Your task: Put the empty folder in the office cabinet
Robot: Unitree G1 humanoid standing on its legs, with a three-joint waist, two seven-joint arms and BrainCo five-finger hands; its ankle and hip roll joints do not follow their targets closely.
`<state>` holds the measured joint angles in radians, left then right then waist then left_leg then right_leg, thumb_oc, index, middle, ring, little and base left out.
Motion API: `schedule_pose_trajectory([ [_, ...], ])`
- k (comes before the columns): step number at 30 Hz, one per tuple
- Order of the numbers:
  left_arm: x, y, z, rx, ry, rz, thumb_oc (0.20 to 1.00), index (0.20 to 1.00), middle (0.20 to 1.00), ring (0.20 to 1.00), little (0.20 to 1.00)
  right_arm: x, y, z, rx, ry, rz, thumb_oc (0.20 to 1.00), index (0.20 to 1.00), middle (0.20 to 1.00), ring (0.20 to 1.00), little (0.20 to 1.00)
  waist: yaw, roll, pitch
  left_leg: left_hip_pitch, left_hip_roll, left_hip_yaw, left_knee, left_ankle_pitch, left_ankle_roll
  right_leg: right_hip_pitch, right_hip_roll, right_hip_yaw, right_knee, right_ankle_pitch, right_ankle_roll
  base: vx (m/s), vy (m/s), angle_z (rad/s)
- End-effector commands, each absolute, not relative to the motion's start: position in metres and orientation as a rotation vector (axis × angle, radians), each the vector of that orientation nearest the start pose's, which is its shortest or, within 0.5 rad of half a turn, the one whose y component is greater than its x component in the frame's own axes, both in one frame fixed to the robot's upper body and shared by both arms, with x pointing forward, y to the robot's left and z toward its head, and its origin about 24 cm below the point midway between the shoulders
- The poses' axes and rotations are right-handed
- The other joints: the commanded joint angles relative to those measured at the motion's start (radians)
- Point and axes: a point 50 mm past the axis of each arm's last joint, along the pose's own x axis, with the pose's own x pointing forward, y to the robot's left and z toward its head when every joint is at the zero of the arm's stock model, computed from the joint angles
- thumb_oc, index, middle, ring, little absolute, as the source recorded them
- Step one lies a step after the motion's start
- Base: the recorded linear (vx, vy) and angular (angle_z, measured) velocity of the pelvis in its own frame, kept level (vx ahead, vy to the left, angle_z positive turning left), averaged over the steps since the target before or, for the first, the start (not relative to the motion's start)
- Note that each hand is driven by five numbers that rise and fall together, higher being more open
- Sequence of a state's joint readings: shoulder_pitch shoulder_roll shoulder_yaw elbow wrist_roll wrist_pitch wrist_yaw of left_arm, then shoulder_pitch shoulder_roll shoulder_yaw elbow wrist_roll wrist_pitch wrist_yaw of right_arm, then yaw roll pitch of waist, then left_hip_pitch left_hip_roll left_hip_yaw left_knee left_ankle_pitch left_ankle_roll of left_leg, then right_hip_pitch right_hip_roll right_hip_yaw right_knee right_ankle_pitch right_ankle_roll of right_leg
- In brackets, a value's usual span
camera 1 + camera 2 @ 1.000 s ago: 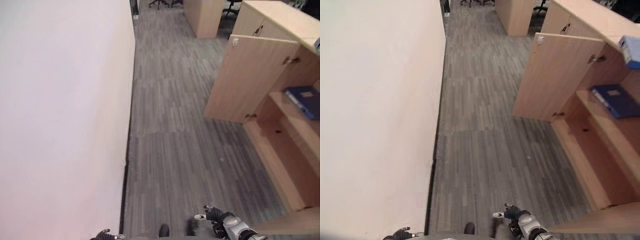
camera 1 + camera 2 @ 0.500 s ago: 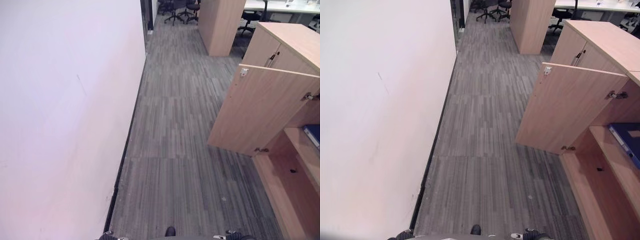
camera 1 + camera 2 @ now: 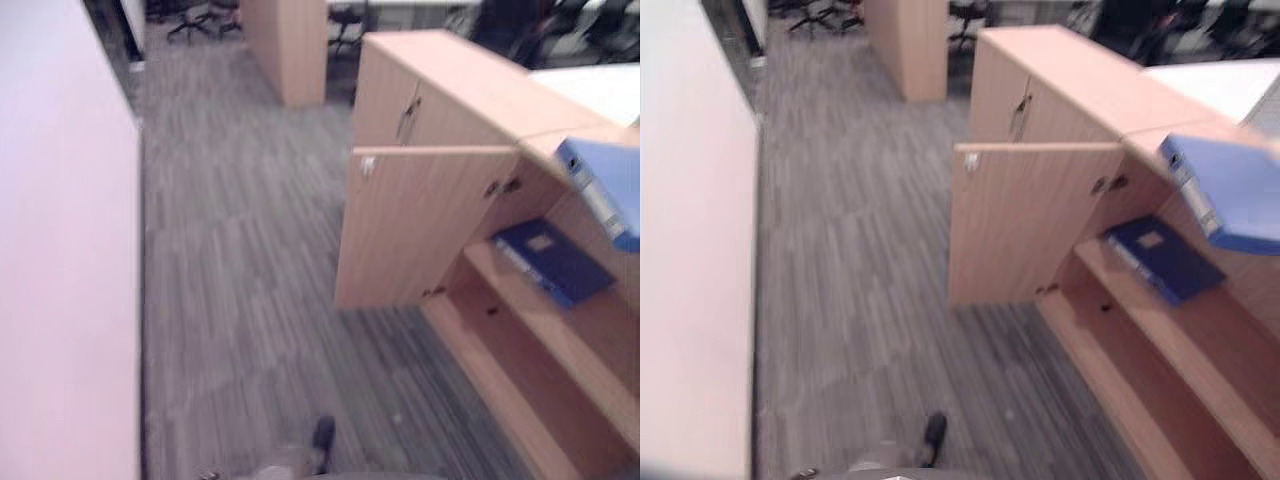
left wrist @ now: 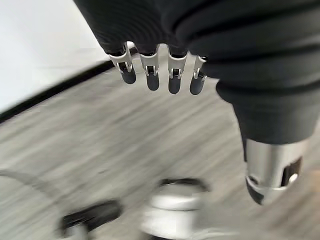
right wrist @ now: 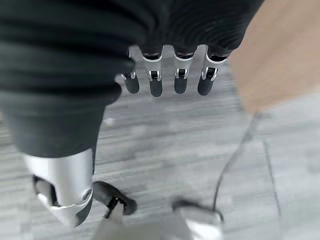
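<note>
While your left hand (image 4: 165,60) and right hand (image 5: 170,65) hang empty with relaxed fingers above the grey floor (image 3: 230,260), a dark blue folder (image 3: 552,260) lies on the open wooden cabinet's (image 3: 420,225) shelf, a lighter blue one (image 3: 1225,190) on top.

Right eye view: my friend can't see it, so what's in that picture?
An open wooden cabinet stands on the right, its door swung out over grey striped flooring. A dark blue folder lies flat on a shelf inside, and a lighter blue folder sits higher up. A pale wall runs along the left.
</note>
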<state>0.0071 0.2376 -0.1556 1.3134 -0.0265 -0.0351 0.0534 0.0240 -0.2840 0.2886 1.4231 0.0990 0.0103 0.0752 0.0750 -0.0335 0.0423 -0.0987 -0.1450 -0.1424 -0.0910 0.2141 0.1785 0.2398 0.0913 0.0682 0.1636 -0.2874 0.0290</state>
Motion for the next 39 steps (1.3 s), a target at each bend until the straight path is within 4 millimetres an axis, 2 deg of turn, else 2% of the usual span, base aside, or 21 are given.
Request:
schedule_pose_trajectory([
  [1,0.081,0.251,-0.16,0.316,1.243,0.144,1.0,1.0,1.0,1.0,1.0,0.068,-0.248,-0.164,-0.27,1.375,0.002,1.0,1.0,1.0,1.0,1.0,0.072,-0.01,0.019,-0.066,0.086,0.0,0.043,-0.102,-0.194,-0.103,-0.16,0.079,-0.222,0.248,0.087,0.09,0.149,-0.25],
  [9,0.087,0.259,-0.156,0.325,1.226,0.173,1.0,1.0,1.0,1.0,1.0,0.095,-0.241,-0.16,-0.27,1.296,0.025,1.0,1.0,1.0,1.0,1.0,0.08,-0.01,0.009,-0.045,0.065,0.046,0.067,-0.177,-0.161,-0.178,-0.248,0.11,-0.192,0.315,0.15,0.06,0.125,-0.19],
  [11,0.087,0.263,-0.155,0.34,1.229,0.176,1.0,1.0,1.0,1.0,1.0,0.1,-0.239,-0.16,-0.274,1.283,0.032,1.0,1.0,1.0,1.0,1.0,0.086,-0.011,0.017,-0.054,0.073,0.065,0.099,-0.204,-0.155,-0.202,-0.291,0.091,-0.169,0.371,0.16,0.01,-0.009,-0.28],
  [12,0.087,0.263,-0.155,0.34,1.229,0.176,1.0,1.0,1.0,1.0,1.0,0.1,-0.239,-0.16,-0.274,1.283,0.032,1.0,1.0,1.0,1.0,1.0,0.086,-0.01,0.018,-0.054,0.073,0.065,0.1,-0.205,-0.155,-0.201,-0.291,0.09,-0.169,0.371,0.159,0.0,-0.049,-0.28],
  [15,0.085,0.271,-0.153,0.361,1.237,0.186,1.0,1.0,1.0,1.0,1.0,0.101,-0.237,-0.16,-0.268,1.275,0.03,1.0,1.0,1.0,1.0,1.0,0.095,-0.007,0.027,-0.062,0.104,0.093,0.122,-0.226,-0.161,-0.203,-0.35,-0.036,-0.163,0.408,0.147,-0.01,-0.022,-0.16],
  [17,0.077,0.274,-0.154,0.369,1.262,0.191,1.0,1.0,1.0,1.0,1.0,0.1,-0.236,-0.16,-0.281,1.274,0.041,1.0,1.0,1.0,1.0,1.0,0.112,-0.015,0.024,-0.054,0.122,0.143,0.119,-0.239,-0.175,-0.198,-0.384,-0.211,-0.193,0.422,0.158,-0.02,0.043,-0.36],
  [18,0.073,0.276,-0.154,0.369,1.279,0.204,1.0,1.0,1.0,1.0,1.0,0.101,-0.236,-0.16,-0.285,1.267,0.042,1.0,1.0,1.0,1.0,1.0,0.113,-0.022,0.021,-0.042,0.128,0.178,0.113,-0.245,-0.179,-0.212,-0.381,-0.28,-0.204,0.422,0.165,0.0,0.069,-0.89],
  [19,0.07,0.278,-0.154,0.368,1.287,0.213,1.0,1.0,1.0,1.0,1.0,0.104,-0.236,-0.159,-0.288,1.259,0.046,1.0,1.0,1.0,1.0,1.0,0.107,-0.028,0.021,-0.03,0.131,0.202,0.107,-0.248,-0.18,-0.238,-0.367,-0.316,-0.205,0.421,0.167,0.01,0.067,-1.25],
  [20,0.068,0.281,-0.153,0.373,1.294,0.217,1.0,1.0,1.0,1.0,1.0,0.108,-0.235,-0.158,-0.292,1.245,0.047,1.0,1.0,1.0,1.0,1.0,0.096,-0.029,0.03,-0.005,0.14,0.236,0.095,-0.257,-0.183,-0.283,-0.34,-0.35,-0.2,0.415,0.166,0.01,0.04,-1.56],
  [21,0.069,0.281,-0.153,0.373,1.293,0.217,1.0,1.0,1.0,1.0,1.0,0.109,-0.235,-0.158,-0.291,1.245,0.047,1.0,1.0,1.0,1.0,1.0,0.096,-0.03,0.028,-0.008,0.139,0.236,0.094,-0.255,-0.183,-0.287,-0.341,-0.35,-0.199,0.416,0.166,0.04,0.053,-1.5],
  [22,0.067,0.284,-0.153,0.38,1.305,0.219,1.0,1.0,1.0,1.0,1.0,0.117,-0.236,-0.156,-0.302,1.222,0.044,1.0,1.0,1.0,1.0,1.0,0.07,-0.028,0.045,0.028,0.143,0.279,0.078,-0.26,-0.182,-0.363,-0.303,-0.414,-0.208,0.423,0.161,0.13,0.042,-1.11],
  [23,0.066,0.283,-0.153,0.391,1.316,0.209,1.0,1.0,1.0,1.0,1.0,0.118,-0.236,-0.155,-0.31,1.22,0.043,1.0,1.0,1.0,1.0,1.0,0.059,-0.021,0.051,0.067,0.15,0.289,0.063,-0.28,-0.188,-0.376,-0.276,-0.439,-0.225,0.419,0.167,0.14,0.031,-0.94],
  [25,0.065,0.283,-0.153,0.426,1.337,0.176,1.0,1.0,1.0,1.0,1.0,0.117,-0.238,-0.155,-0.314,1.227,0.035,1.0,1.0,1.0,1.0,1.0,0.032,-0.02,0.075,0.115,0.15,0.329,0.041,-0.272,-0.192,-0.425,-0.253,-0.498,-0.238,0.44,0.162,0.17,-0.098,-1.08],
  [26,0.06,0.282,-0.155,0.422,1.36,0.167,1.0,1.0,1.0,1.0,1.0,0.102,-0.242,-0.159,-0.293,1.277,0.007,1.0,1.0,1.0,1.0,1.0,0.015,-0.033,0.057,0.159,0.147,0.351,0.014,-0.285,-0.196,-0.407,-0.244,-0.494,-0.251,0.434,0.156,0.26,-0.211,-0.62],
  [28,0.06,0.281,-0.155,0.417,1.362,0.168,1.0,1.0,1.0,1.0,1.0,0.097,-0.245,-0.159,-0.291,1.293,-0.006,1.0,1.0,1.0,1.0,1.0,0.006,-0.034,0.053,0.169,0.158,0.356,0.011,-0.288,-0.202,-0.404,-0.237,-0.48,-0.251,0.435,0.152,0.21,-0.187,-0.13],
  [29,0.06,0.276,-0.157,0.415,1.366,0.142,1.0,1.0,1.0,1.0,1.0,0.088,-0.249,-0.16,-0.285,1.322,-0.024,1.0,1.0,1.0,1.0,1.0,-0.01,-0.033,0.042,0.19,0.182,0.363,0.004,-0.294,-0.218,-0.39,-0.229,-0.464,-0.251,0.434,0.143,0.13,-0.134,-0.18],
  [30,0.06,0.276,-0.157,0.415,1.366,0.141,1.0,1.0,1.0,1.0,1.0,0.088,-0.249,-0.16,-0.285,1.322,-0.024,1.0,1.0,1.0,1.0,1.0,-0.01,-0.033,0.042,0.191,0.182,0.364,0.004,-0.294,-0.218,-0.39,-0.229,-0.463,-0.251,0.434,0.143,0.2,-0.198,-0.15],
  [33,0.067,0.264,-0.16,0.402,1.344,0.099,1.0,1.0,1.0,1.0,1.0,0.082,-0.253,-0.16,-0.276,1.331,-0.047,1.0,1.0,1.0,1.0,1.0,-0.047,-0.025,0.03,0.238,0.261,0.389,0.013,-0.296,-0.263,-0.363,-0.198,-0.43,-0.237,0.407,0.116,0.22,-0.227,-0.18],
  [34,0.067,0.264,-0.16,0.402,1.344,0.099,1.0,1.0,1.0,1.0,1.0,0.082,-0.253,-0.16,-0.276,1.331,-0.047,1.0,1.0,1.0,1.0,1.0,-0.046,-0.024,0.031,0.239,0.261,0.39,0.013,-0.296,-0.264,-0.362,-0.197,-0.429,-0.237,0.407,0.115,0.11,-0.141,-0.13],
  [37,0.078,0.259,-0.159,0.389,1.306,0.086,1.0,1.0,1.0,1.0,1.0,0.083,-0.254,-0.16,-0.283,1.331,-0.042,1.0,1.0,1.0,1.0,1.0,-0.062,-0.032,0.038,0.234,0.334,0.411,0.124,-0.282,-0.283,-0.34,-0.169,-0.39,-0.2,0.363,0.086,0.13,-0.216,-0.22],
  [39,0.089,0.255,-0.158,0.374,1.262,0.084,1.0,1.0,1.0,1.0,1.0,0.084,-0.256,-0.159,-0.3,1.333,-0.034,1.0,1.0,1.0,1.0,1.0,-0.056,-0.046,0.055,0.193,0.378,0.391,0.274,-0.218,-0.264,-0.314,-0.145,-0.353,-0.184,0.334,0.052,0.15,-0.263,-0.52],
])
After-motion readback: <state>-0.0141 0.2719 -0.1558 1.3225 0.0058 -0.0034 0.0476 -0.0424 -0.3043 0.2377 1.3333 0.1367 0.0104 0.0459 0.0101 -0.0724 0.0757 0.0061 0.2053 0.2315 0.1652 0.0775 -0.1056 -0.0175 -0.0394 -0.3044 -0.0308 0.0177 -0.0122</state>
